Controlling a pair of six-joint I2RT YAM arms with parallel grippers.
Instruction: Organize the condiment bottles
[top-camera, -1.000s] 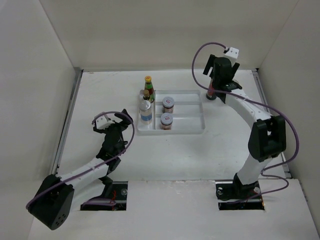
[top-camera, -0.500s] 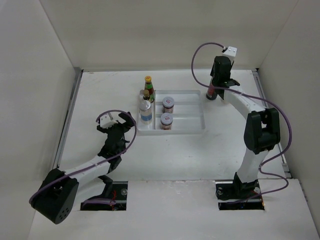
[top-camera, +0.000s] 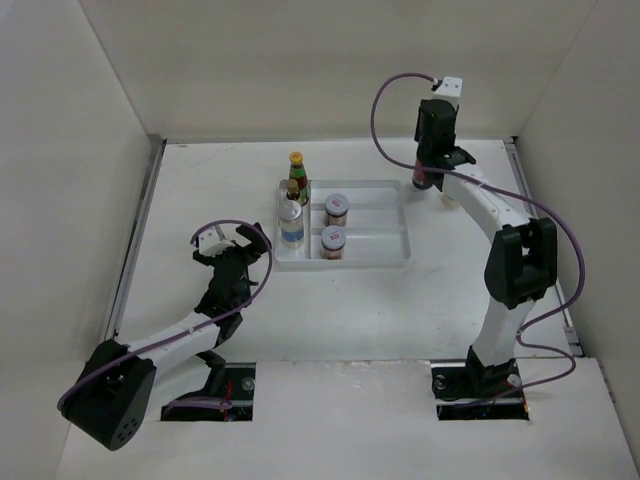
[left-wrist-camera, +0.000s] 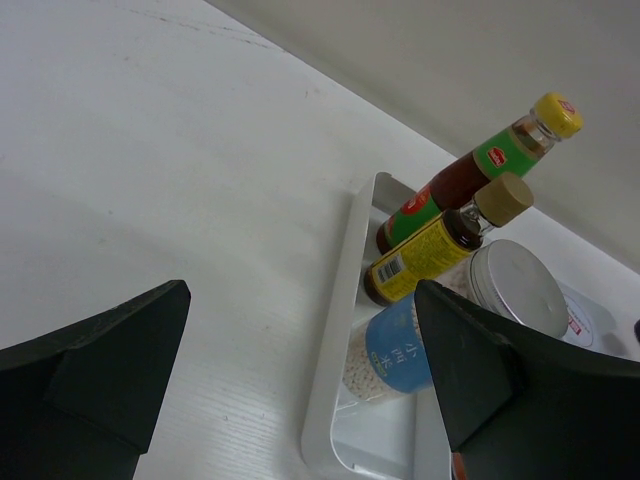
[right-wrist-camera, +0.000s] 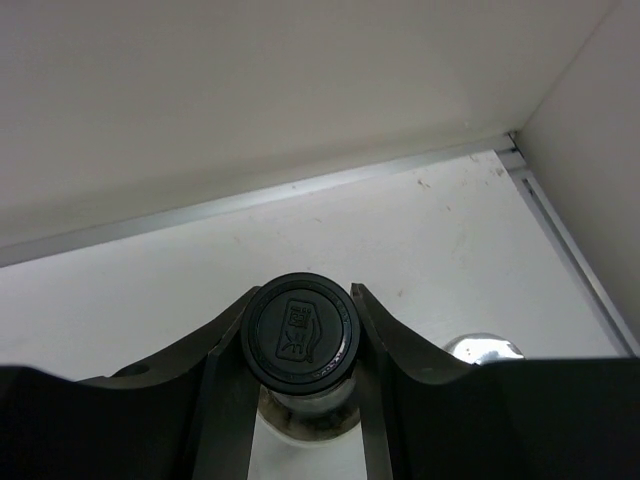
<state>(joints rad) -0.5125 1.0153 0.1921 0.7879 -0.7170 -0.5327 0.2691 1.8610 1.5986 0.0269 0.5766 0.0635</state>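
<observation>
Right fingers (right-wrist-camera: 225, 355) pinch the black-capped dark bottle (right-wrist-camera: 300, 335) just under its cap, at the far right of the tabletop (top-camera: 200, 180), off the white divided tray's (top-camera: 380, 258) far corner. Shiny round thing (right-wrist-camera: 485, 350) beside it, possibly a lid. In the tray: yellow-capped bottle (top-camera: 297, 165), blue-labelled jar (top-camera: 291, 228), two red-labelled jars (top-camera: 336, 208). Left fingers (left-wrist-camera: 100, 355) spread wide, near the tray's left rim.

This is looking like a robotics lab, set up as a closed test cell rather than a kitchen. Plain white walls (top-camera: 300, 60) are boxing in a white bench (top-camera: 200, 190) on three sides. A left arm (top-camera: 180, 335) and a right arm (top-camera: 480, 205), both white-and-black machines, are standing bolted at its near edge, trailing purple cables (top-camera: 374, 115). A white tray (top-camera: 375, 225) of condiment bottles (top-camera: 291, 225) is sitting mid-bench.
</observation>
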